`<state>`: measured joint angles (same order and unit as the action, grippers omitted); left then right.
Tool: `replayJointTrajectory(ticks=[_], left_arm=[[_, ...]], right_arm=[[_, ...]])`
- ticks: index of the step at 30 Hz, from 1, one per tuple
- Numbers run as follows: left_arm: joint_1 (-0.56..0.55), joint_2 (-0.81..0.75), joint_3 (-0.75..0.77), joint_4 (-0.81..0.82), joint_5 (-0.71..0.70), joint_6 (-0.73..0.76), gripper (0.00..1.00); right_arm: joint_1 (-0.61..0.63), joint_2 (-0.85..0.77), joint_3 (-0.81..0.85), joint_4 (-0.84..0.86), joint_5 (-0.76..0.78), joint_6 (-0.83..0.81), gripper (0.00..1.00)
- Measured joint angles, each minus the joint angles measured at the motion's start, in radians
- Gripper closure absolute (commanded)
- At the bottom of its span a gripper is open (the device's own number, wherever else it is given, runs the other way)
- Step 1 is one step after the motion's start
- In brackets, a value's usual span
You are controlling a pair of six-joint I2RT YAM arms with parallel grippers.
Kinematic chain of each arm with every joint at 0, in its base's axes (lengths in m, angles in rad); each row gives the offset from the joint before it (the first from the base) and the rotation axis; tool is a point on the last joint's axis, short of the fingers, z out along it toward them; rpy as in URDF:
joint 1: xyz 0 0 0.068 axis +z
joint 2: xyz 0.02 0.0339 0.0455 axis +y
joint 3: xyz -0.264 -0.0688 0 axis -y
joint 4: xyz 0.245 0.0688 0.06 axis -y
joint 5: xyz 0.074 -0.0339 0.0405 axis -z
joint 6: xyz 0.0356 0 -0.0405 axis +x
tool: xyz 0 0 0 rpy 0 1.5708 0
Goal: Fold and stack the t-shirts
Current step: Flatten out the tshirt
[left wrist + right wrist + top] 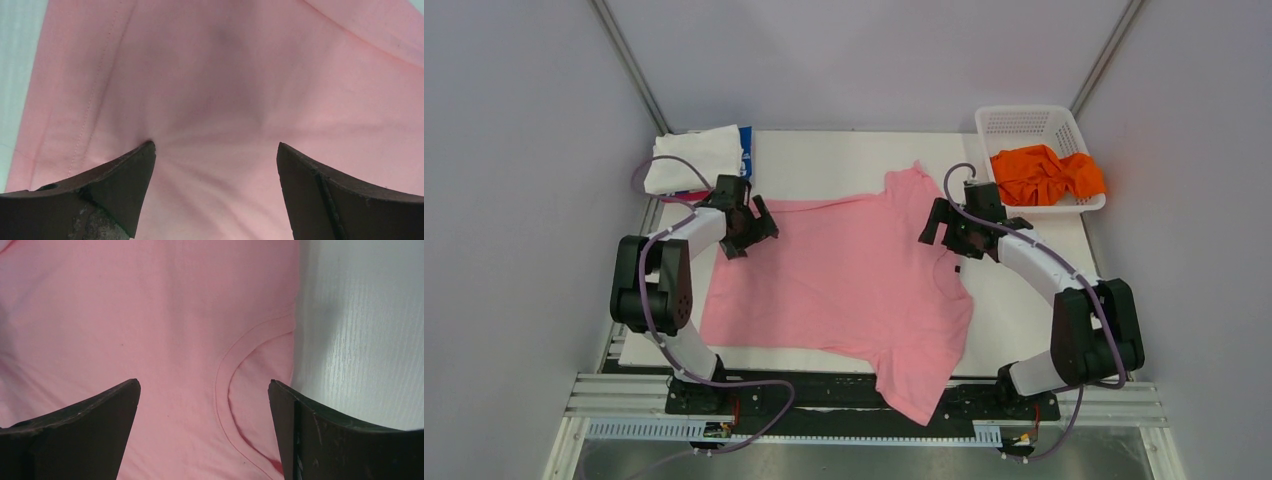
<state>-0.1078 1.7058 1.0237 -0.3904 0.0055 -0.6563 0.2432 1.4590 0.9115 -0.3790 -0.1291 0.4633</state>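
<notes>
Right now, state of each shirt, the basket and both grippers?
pink shirt: spread flat, unfolded, one sleeve over the near edge of the table
orange shirt: crumpled in the basket
basket: upright, far right
white shirt: folded, top of the far-left pile
left gripper: open, near the pink shirt's hem
right gripper: open, at its collar

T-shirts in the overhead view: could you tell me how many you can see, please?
5. The pink t-shirt lies spread mid-table; the orange t-shirt sits in the basket; stacked at far left are a white t-shirt, a blue edge and a magenta edge. Others may be hidden.
</notes>
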Motion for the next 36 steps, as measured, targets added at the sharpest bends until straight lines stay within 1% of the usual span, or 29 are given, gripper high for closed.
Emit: replayJointTrajectory(ticks=[8,12,16,19,21,26,36], left_arm=[[0.114,-0.009,-0.011,-0.016,-0.076,-0.003,0.0],[0.159,-0.002,-0.001,-0.042,-0.126,0.008,0.0],[0.166,0.014,0.019,-0.066,-0.149,0.017,0.0],[0.165,0.023,0.03,-0.079,-0.149,0.028,0.0],[0.165,0.027,0.036,-0.085,-0.146,0.032,0.0],[0.165,0.029,0.036,-0.086,-0.145,0.034,0.0],[0.165,0.032,0.04,-0.089,-0.145,0.035,0.0]], right_arm=[[0.0,-0.024,-0.002,-0.003,-0.009,0.0,0.0],[0.0,-0.022,-0.002,0.003,-0.053,0.0,0.0],[0.0,0.022,-0.002,0.062,-0.147,0.004,0.0],[0.005,0.109,0.011,0.092,-0.203,0.014,0.0],[0.01,0.163,0.019,0.101,-0.224,0.018,0.0],[0.031,0.237,0.035,0.112,-0.266,0.023,0.0],[0.155,0.249,0.098,0.132,-0.218,0.026,0.0]])
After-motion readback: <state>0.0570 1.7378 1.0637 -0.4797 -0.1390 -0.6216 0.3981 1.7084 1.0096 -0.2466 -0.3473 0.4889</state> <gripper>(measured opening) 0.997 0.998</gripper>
